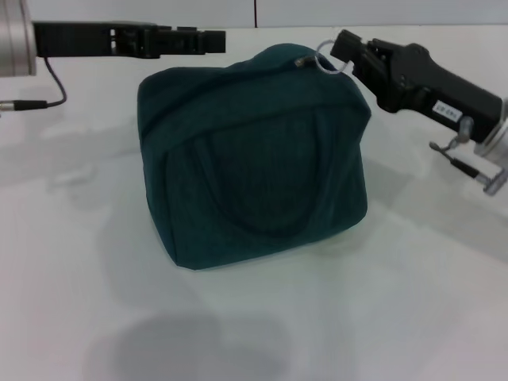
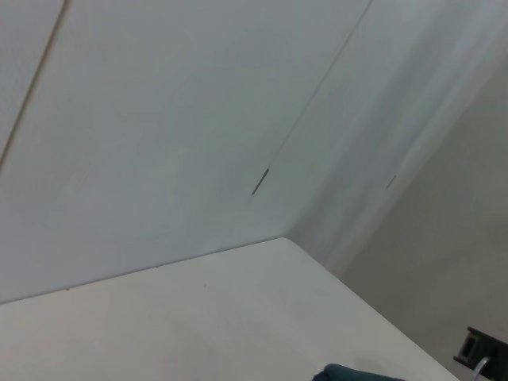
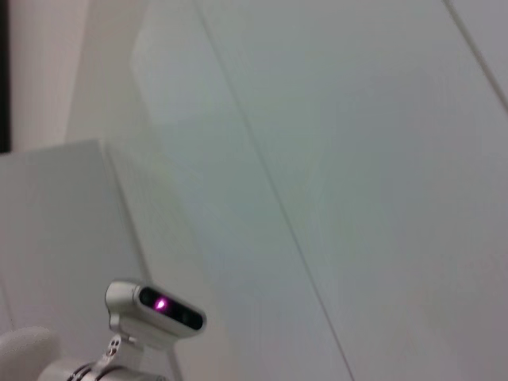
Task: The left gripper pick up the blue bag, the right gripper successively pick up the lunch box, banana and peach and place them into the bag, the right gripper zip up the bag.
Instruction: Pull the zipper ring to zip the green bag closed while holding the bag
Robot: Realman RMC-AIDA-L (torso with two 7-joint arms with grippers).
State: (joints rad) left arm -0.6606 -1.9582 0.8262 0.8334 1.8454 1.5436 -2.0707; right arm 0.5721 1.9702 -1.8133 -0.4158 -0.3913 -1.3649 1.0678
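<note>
Head view shows the blue bag (image 1: 254, 159) standing on the white worktop (image 1: 413, 302), its top seam looking drawn closed and its handles lying flat against the front face. No lunch box, banana or peach is visible anywhere; by judgement they are already inside.

The right gripper (image 1: 341, 49) sits at the bag's upper far corner with its fingers pinched on the silver zipper ring (image 1: 328, 62). The left gripper (image 1: 213, 40) extends level behind the bag's top edge, near it; it does not touch the fabric, but whether its fingers are together or apart cannot be told.

Left wrist view shows only wall, worktop, a sliver of bag (image 2: 357, 373) and the right gripper's tip with the ring. Right wrist view shows wall and a small grey camera unit (image 3: 159, 311).

Risks noted:
- The ring is thin; a pull across the line of the zip could slip it out of the fingers.
- With the left gripper not bracing the bag, further pull on the ring would likely drag or tip the soft bag instead of moving the slider.
- Retreating without releasing the ring would topple the bag.
</note>
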